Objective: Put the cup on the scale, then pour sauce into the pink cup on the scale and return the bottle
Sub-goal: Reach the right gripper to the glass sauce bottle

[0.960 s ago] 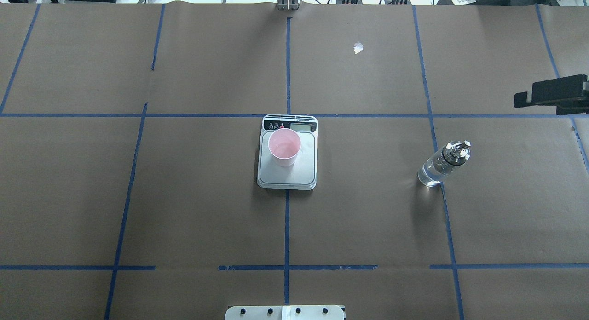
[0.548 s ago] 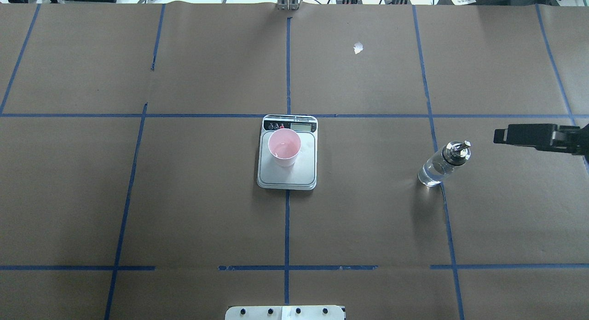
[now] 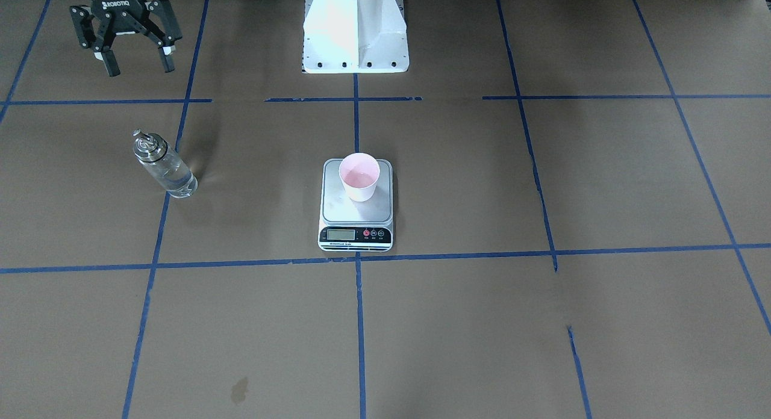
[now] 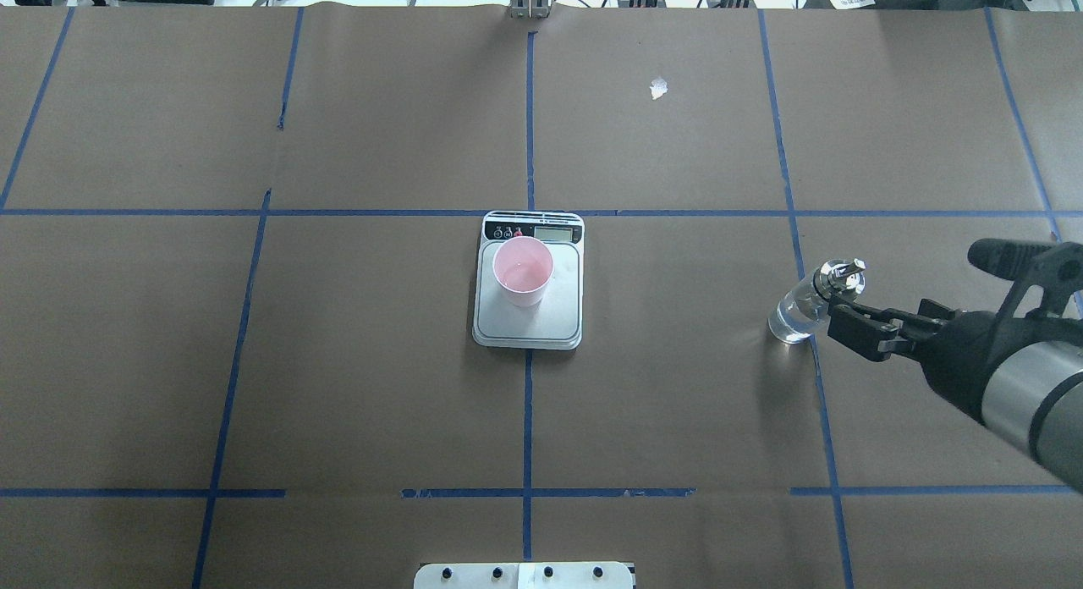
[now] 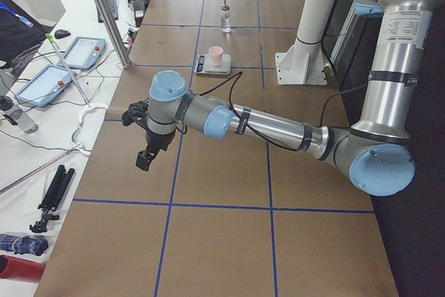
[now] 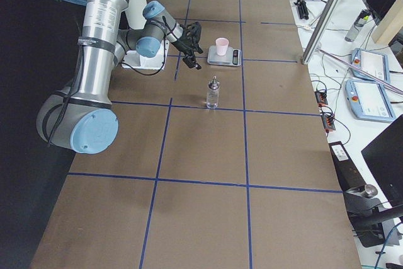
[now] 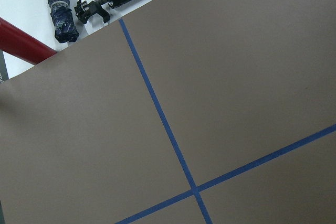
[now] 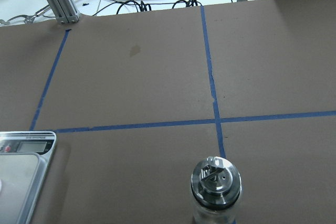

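Right claw [image 3: 140,67], marked ROBOTIQ, spread apart near the bottle [image 3: 165,169]; left claw [image 5: 143,161], open, empty.

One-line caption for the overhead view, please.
Cup on the scale at centre; bottle standing apart to its right, the open right gripper hovering close by without holding it.

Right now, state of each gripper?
Left gripper: open, holding nothing, seen only from the side view.
Right gripper: open, holding nothing.
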Controlling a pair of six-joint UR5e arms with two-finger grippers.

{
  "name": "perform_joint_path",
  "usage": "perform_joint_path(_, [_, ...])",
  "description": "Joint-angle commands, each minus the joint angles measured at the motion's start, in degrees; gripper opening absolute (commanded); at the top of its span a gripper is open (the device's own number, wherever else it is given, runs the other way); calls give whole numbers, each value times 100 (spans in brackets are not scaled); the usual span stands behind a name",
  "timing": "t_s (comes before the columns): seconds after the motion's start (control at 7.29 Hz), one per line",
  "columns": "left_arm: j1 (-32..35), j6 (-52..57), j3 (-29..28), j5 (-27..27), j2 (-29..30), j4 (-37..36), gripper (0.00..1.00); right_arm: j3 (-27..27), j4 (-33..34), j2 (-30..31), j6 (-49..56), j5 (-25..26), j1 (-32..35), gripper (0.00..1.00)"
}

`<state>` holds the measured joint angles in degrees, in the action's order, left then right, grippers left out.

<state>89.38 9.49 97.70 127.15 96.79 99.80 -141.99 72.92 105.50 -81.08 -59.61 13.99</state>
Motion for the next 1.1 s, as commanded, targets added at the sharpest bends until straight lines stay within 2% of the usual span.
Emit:
perform_joint_path(0.0, [0, -9, 30, 2, -2, -5, 100, 1586, -1585, 14, -225, 1641, -764, 100])
perform_joint_path(0.14, [0, 0, 39, 2, -2, -5, 100, 2126, -2092, 5, -224, 1933, -853, 100])
perform_joint_path(0.41, [0, -9, 48, 2, 6, -14, 100, 2560, -2133, -56, -251, 2391, -1028, 100])
perform_joint_path(0.69, [0, -9, 65, -6, -2, -14, 100, 3052, -2141, -529, -251, 2507, -1029, 100])
perform_joint_path(0.96, [0, -9, 65, -6, 6, -22, 100, 3597, -2806, -662, -164, 2516, -1029, 100])
